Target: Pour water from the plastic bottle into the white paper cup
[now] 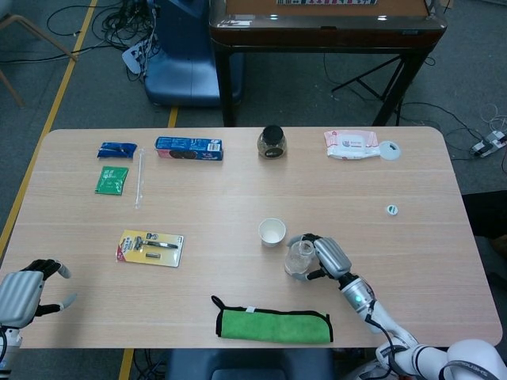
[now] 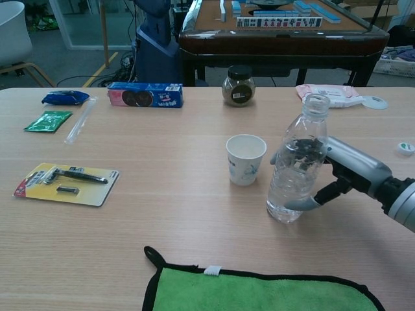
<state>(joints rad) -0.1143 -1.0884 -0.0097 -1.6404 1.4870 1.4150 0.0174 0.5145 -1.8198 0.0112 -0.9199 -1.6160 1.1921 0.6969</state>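
Across the pale wooden surface [image 2: 162, 214], the right hand [image 2: 347, 170] is grasping the uncapped plastic bottle [image 2: 295, 165], which is standing upright just beside the white paper cup [image 2: 246, 159]. A green cloth [image 1: 274, 324] is lying at the near edge. The left hand [image 1: 22, 293] is hovering released, fingers apart.

No lettering is legible anywhere; the print on the blue cookie box [image 2: 144, 94] is too small to read.

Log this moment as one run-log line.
right hand: grips plastic bottle, upright, uncapped | white paper cup: upright, left of bottle, apart | left hand: open, idle | pour: not started
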